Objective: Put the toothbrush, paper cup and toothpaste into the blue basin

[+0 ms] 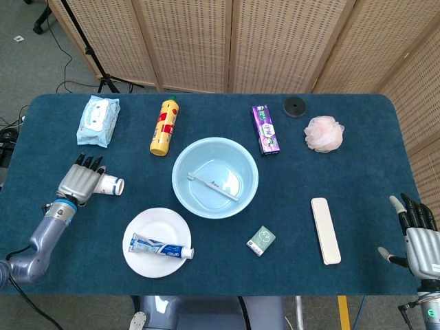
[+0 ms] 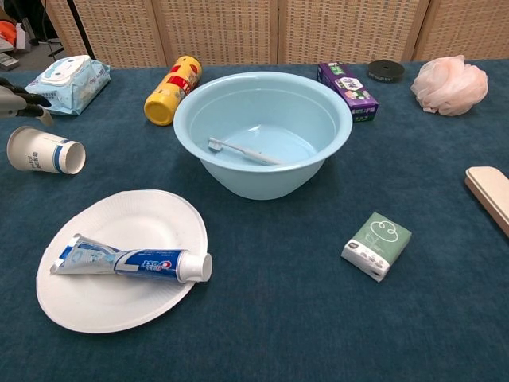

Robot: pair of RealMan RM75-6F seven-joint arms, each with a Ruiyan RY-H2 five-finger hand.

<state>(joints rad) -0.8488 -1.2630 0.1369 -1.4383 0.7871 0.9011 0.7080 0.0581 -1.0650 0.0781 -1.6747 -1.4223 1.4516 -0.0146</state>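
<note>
Your toothbrush (image 1: 214, 185) already lies inside the blue basin (image 1: 184, 163), so two things remain. The paper cup (image 2: 44, 150) lies on its side on the worktop (image 1: 344, 172), base toward the basin, and your left robot hand (image 1: 81, 181) sits over its open end in the head view; whether the fingers actually clamp it or only rest on it, you cannot tell from these pictures. Treat the cup as very light and thin-walled: it will likely crush or squirt away under a hard squeeze, so wrap it around the middle with gentle pressure, not at the soft open rim.

The toothpaste tube (image 2: 131, 260) lies across the white paper plate (image 2: 119, 298), cap pointing right. Expect a soft, somewhat slick body that dents and a stiff cap shoulder; take hold near the cap end, and watch that the light plate does not lift with it.

Your right robot hand (image 1: 416, 230) holds nothing, fingers apart, at the worktop's near right corner, well apart from everything.
</note>
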